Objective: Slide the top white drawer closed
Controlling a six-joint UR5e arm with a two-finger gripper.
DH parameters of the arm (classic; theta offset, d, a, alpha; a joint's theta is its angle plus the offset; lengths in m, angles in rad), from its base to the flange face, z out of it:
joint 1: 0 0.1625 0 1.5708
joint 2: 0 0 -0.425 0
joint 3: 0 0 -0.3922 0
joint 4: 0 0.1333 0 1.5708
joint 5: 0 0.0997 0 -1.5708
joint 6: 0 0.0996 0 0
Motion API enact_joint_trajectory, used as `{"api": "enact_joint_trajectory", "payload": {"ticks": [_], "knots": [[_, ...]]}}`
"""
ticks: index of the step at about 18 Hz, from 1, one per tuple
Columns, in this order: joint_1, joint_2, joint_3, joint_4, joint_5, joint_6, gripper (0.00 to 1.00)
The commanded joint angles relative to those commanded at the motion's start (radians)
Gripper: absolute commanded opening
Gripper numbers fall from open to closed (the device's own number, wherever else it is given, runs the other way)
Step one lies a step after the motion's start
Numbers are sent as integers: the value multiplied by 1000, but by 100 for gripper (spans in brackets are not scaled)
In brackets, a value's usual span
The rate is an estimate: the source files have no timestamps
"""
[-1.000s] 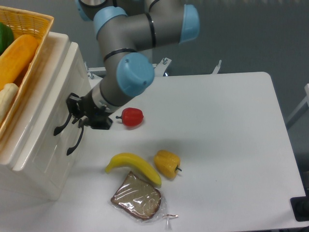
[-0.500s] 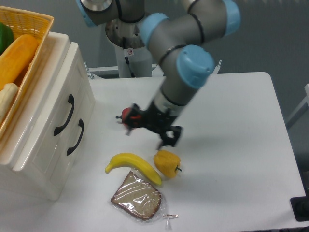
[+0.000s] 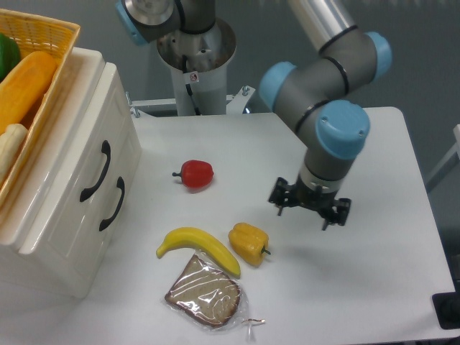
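The top white drawer [image 3: 83, 169] sits flush in the cream cabinet [image 3: 65, 237], left of the red pepper [image 3: 196, 174]; it looks like stiff, glossy, slippery plastic, best pushed on its flat front beside the black curved handle [image 3: 95, 171]. The gripper [image 3: 310, 208], well right of the red pepper, hangs spread and empty. No legible writing shows.

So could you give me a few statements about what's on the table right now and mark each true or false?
1. The top white drawer sits flush with the cabinet front. True.
2. The pincer grips the drawer handle. False: it hangs over bare table, holding nothing.
3. The banana lies beside the yellow pepper. True.
4. The red pepper is in the basket. False: it lies on the table.
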Motion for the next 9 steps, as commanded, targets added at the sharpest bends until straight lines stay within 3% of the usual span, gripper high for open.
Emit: {"api": "enact_joint_trajectory", "payload": {"ticks": [6, 9], "knots": [[23, -5, -5, -6, 21, 170, 100], [40, 0, -6, -6, 25, 191, 100]]}}
